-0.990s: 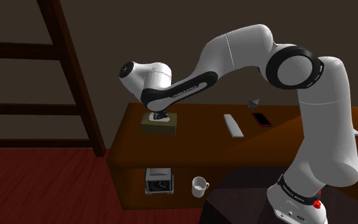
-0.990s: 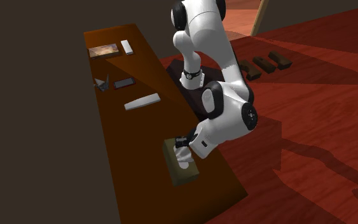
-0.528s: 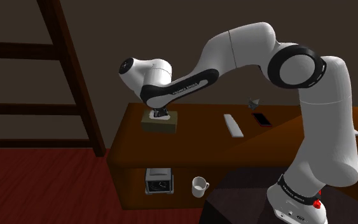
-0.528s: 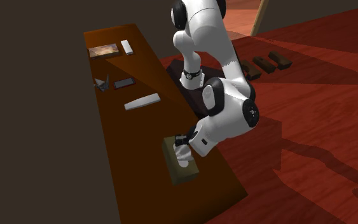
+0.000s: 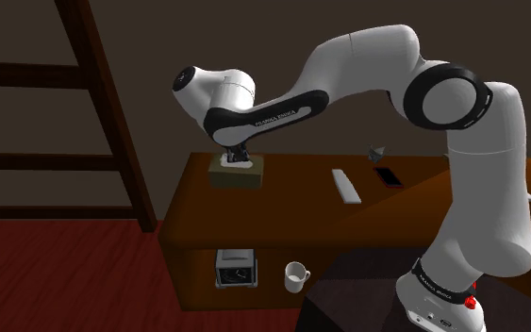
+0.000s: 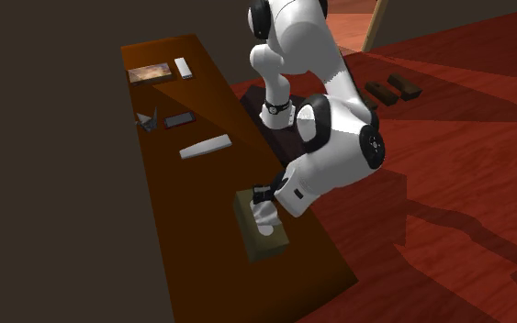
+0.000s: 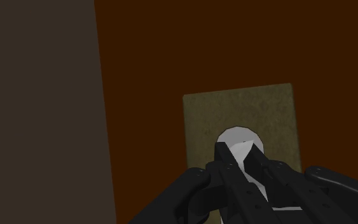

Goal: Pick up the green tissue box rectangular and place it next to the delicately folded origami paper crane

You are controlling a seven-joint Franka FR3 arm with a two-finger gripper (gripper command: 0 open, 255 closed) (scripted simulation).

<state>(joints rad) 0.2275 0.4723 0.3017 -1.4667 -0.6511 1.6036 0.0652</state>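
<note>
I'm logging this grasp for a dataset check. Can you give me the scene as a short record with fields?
held object: olive tissue box
grip: gripper, fingers shut on the white tissue sticking out of the box's top
target: paper crane, further along the table, apart from the box
between box and crane: white flat bar
beside crane: dark flat slab
status: box not yet next to the crane

One wording can be read: small white letters, "FRANKA EMIKA", on the dark band (image 5: 274,120) along the forearm of the white arm (image 5: 367,57), just left of the shoulder view's middle. More white lettering rings the dark collar (image 5: 439,286) at the arm's foot, lower right, but it is too small to read.
</note>
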